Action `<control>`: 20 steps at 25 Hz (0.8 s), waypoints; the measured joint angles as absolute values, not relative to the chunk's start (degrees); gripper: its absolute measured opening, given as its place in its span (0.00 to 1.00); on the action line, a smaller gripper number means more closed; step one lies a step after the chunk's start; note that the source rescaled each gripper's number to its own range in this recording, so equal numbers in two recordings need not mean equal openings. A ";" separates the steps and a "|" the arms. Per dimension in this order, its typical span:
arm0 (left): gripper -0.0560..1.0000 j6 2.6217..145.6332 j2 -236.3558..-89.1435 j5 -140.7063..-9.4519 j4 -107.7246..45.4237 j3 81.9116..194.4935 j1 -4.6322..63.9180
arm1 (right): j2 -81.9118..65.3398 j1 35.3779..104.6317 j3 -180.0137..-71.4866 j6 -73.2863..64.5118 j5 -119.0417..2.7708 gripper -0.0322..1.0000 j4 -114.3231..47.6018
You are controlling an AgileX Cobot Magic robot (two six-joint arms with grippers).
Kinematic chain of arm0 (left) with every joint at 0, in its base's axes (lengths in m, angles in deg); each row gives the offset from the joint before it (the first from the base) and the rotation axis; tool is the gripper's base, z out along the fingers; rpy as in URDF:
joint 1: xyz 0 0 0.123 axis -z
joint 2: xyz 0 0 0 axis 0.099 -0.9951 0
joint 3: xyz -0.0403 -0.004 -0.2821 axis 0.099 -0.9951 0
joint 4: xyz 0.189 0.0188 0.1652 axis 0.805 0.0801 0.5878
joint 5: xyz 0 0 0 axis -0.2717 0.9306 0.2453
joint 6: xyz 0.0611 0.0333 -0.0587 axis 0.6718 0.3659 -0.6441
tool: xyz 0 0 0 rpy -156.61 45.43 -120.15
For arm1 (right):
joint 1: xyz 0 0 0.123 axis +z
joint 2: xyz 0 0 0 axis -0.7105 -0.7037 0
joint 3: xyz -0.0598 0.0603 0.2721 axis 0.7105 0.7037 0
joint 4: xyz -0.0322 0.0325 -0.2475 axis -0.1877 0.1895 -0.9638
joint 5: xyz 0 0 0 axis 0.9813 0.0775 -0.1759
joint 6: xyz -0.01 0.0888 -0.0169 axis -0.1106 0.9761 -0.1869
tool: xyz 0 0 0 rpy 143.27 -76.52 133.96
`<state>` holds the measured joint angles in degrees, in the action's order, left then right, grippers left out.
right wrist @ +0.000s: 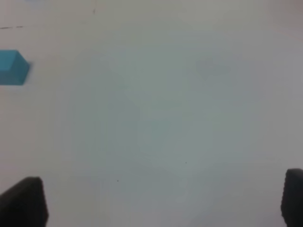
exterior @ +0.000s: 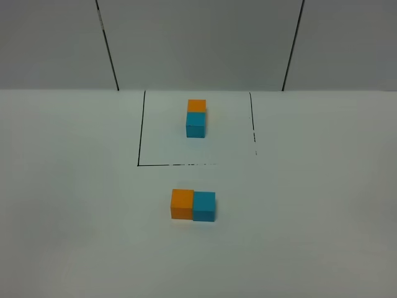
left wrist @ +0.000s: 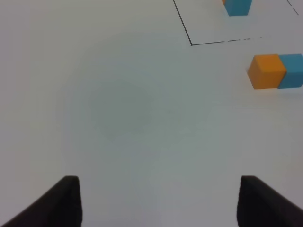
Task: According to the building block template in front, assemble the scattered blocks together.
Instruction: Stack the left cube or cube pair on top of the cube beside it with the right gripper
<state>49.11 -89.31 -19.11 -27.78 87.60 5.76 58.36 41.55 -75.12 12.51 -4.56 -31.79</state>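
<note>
The table (exterior: 74, 217) is smooth, matt white. The orange cube (exterior: 182, 203) and the cyan cube (exterior: 204, 207) at its 3 o'clock are plain and matt, material unclear. The template (exterior: 196, 118) at 12 o'clock has the same finish. Its outline (exterior: 141, 130) is a flat black line. The left gripper (left wrist: 158, 203) and right gripper (right wrist: 161, 203) are dull black.

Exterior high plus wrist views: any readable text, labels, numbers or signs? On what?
None readable in any view. The loose matte orange cube, the loose matte cyan cube and the black-framed orange-and-cyan cube pair have plain faces. The thin black square outline is only a line, broken in places; no print shows on the white table.
</note>
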 joint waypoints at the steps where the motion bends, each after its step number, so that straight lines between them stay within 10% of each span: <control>1: 0.51 49.11 -89.31 -19.11 -27.78 87.60 5.76 | 58.93 41.55 -75.07 12.51 -4.69 1.00 -31.79; 20: 0.51 49.11 -89.31 -19.11 -27.78 87.60 5.76 | 65.28 45.01 -74.26 12.57 -6.32 0.94 -32.32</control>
<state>49.11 -89.31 -19.11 -27.78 87.60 5.76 65.28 45.01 -74.26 12.57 -6.32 -32.32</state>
